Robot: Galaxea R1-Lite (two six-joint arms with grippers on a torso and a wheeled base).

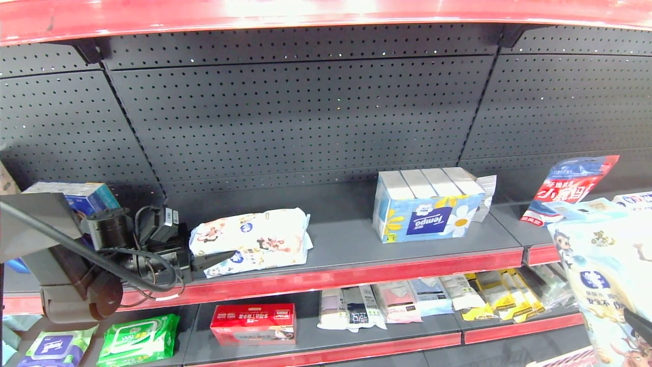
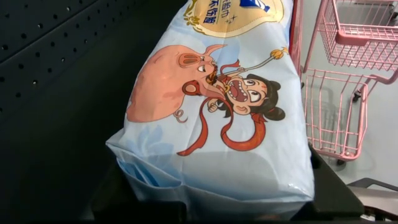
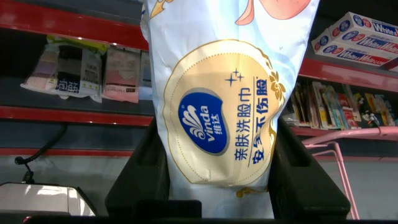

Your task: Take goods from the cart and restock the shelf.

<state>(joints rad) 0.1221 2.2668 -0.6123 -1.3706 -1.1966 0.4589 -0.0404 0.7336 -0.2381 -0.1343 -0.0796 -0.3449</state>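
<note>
Centre-left on grey metal shelf (image 1: 346, 239) | my left gripper (image 1: 216, 258) clasps pale-blue cartoon-printed pack (image 1: 254, 237) | lower right, right gripper (image 3: 221, 186) clamps matching pack (image 1: 606, 285) | pink wire cart (image 2: 348, 74) nearby

Boxy grey left arm (image 1: 56, 255), looped black cables (image 1: 140, 267) (at the wrist), matte black left hand (image 1: 216, 257)

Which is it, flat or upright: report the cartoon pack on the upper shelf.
Flat: the cartoon pack lies broad side down on the shelf.
</note>
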